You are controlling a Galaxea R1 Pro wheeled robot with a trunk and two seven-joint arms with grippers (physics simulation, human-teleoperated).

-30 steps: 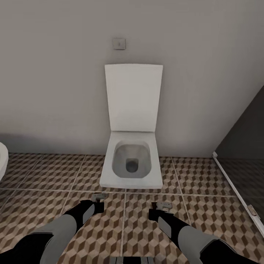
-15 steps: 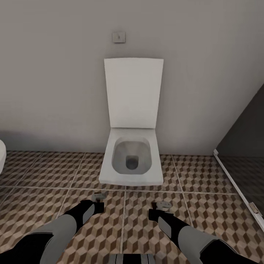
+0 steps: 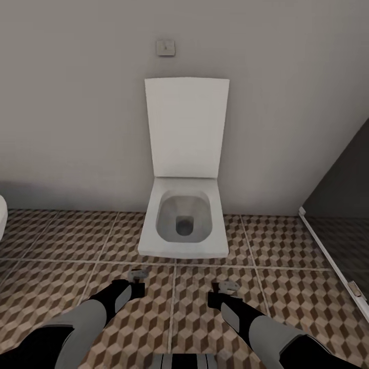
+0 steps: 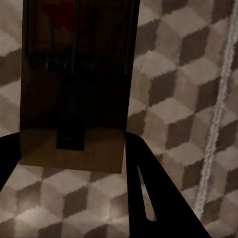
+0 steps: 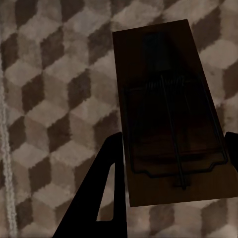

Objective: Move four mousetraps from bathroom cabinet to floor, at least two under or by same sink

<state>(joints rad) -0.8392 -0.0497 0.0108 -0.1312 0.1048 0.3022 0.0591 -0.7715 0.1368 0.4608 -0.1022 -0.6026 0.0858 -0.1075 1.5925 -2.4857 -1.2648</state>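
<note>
— Mousetraps were both in your grip: the left gripper [image 3: 137, 277] was clamped on one trap [image 4: 74, 84], the right gripper [image 3: 228, 288] on the other trap [image 5: 171, 119], each held above the floor [image 3: 61, 241] in front of the toilet [image 3: 184, 225]. How did you judge them?

— Light, stiff wooden slabs, I'd guess. You pinched each across its long edges at one end, only the left one away from the wire; that looked the safe hold, since the spring side could snap.

— And what had changed?

— Your arms hadn't. The toilet sat slightly higher and larger than a second before, so the camera had moved, not the things.
</note>
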